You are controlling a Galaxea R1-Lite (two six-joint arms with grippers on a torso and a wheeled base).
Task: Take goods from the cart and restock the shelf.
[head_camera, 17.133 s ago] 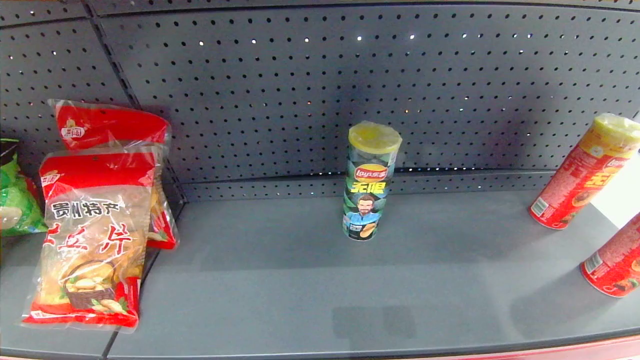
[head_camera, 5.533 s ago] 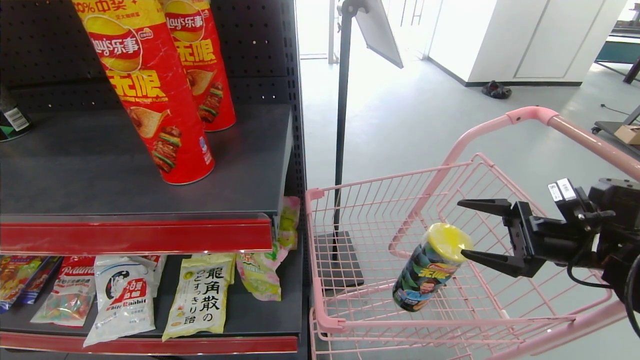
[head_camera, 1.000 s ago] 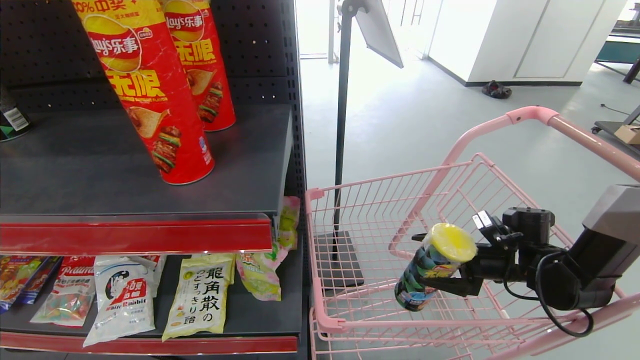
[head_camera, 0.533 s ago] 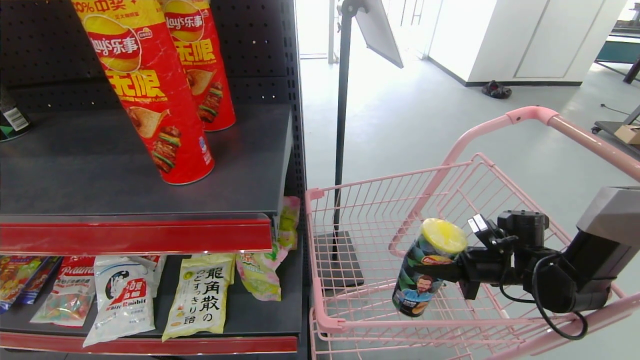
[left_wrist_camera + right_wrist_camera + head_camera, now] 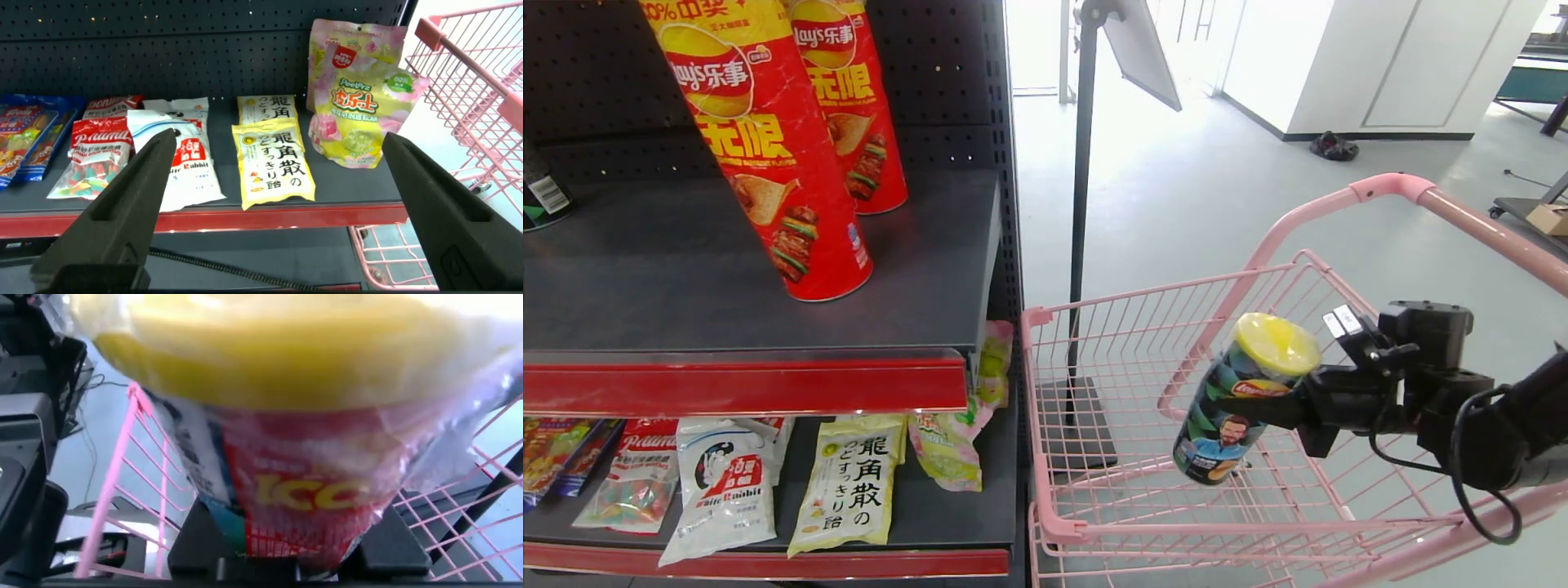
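A small green chips can [image 5: 1245, 400] with a yellow lid hangs tilted inside the pink cart [image 5: 1388, 189], off its wire floor. My right gripper [image 5: 1270, 408] is shut on the can just below the lid. Close up in the right wrist view, the can [image 5: 302, 457] sits between the black fingers. My left gripper [image 5: 278, 204] is open with nothing between its fingers, held in front of the lower shelf [image 5: 327, 214] of snack bags. Two tall red chips cans [image 5: 760, 147] stand on the dark upper shelf [image 5: 670, 302].
A black sign pole [image 5: 1081, 188] stands behind the cart. Bare shelf surface lies left of and in front of the red cans. Several snack bags [image 5: 849, 482] lie on the lower shelf. Another dark can's base [image 5: 541, 192] is at the far left.
Over the last second my right gripper has lifted the green can up and slightly right, off the cart's floor. About five seconds ago that gripper stood open beside the can.
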